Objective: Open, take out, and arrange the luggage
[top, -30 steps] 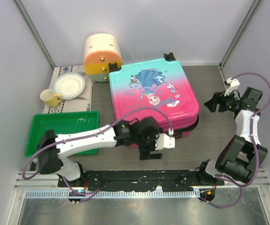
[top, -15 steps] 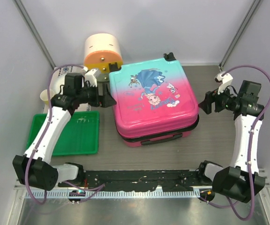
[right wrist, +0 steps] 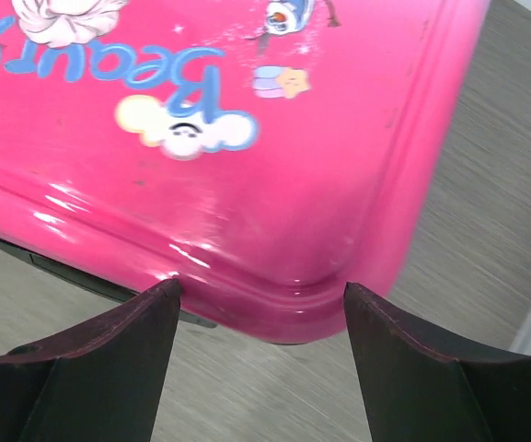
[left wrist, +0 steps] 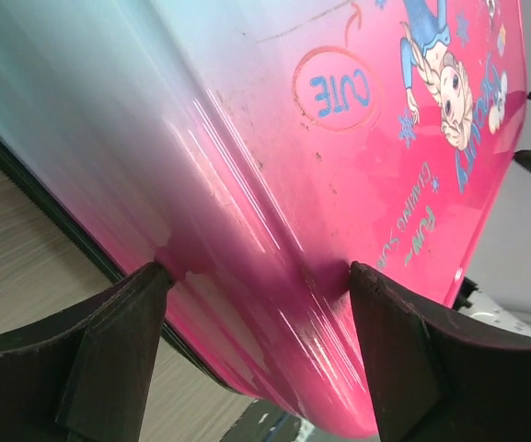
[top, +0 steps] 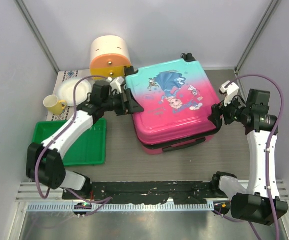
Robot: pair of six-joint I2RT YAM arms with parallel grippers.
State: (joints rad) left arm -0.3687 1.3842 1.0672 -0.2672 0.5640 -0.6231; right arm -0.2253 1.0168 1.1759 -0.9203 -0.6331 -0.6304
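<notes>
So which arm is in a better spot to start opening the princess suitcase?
Probably the left. The left tool, open, is up at the suitcase side edge, right by the black zip seam. The right tool, also open, only faces a rounded pink corner, better for steadying.

the luggage [left wrist: 274,184] reads "cute" and "beauty"

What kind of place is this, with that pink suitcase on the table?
Probably a robot test booth, not a home: plain white walls box in the table, a left arm and right arm are bolted at its near edge, and the suitcase, cup and plate look like props.
</notes>
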